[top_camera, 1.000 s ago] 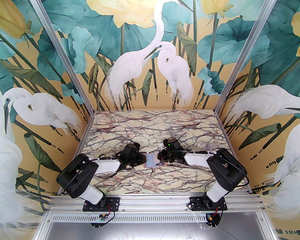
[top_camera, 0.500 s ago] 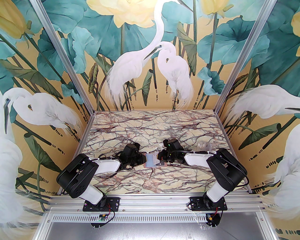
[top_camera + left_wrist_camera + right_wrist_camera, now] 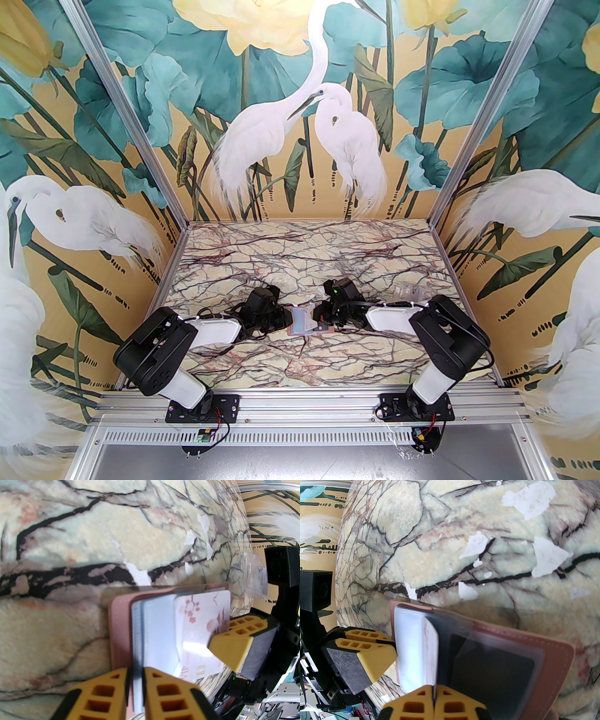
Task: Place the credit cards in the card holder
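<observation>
Rightward of centre, the right arm has edged a little to the left over the last second, bringing its gripper closer in over the holder, while the left arm has kept its place. At the left, the left gripper (image 3: 285, 319) reaches in low over the marble-patterned surface (image 3: 300, 253); in its wrist view the left gripper (image 3: 136, 675) is nearly closed, its yellow fingers pinching a few clear, pale grey-blue sleeves of the card holder (image 3: 119, 625) and holding them upright. The card holder (image 3: 302, 328) lies open and flat on the surface between the two grippers, dusty-pink cover down, near the middle of the front half. Just right of the pinched sleeves, a white credit card (image 3: 201, 620) with pink blossom print and "VIP" lettering stands on edge, its left end at the mouth of a sleeve. The right gripper (image 3: 434, 700) is closed tight on this credit card (image 3: 430, 651), which that view shows edge-on. On the holder's right half, a dark card (image 3: 492, 667) sits inside a clear pocket. Farther right, well apart from the holder, a piece of clear plastic lies on the surface beside the right arm.
</observation>
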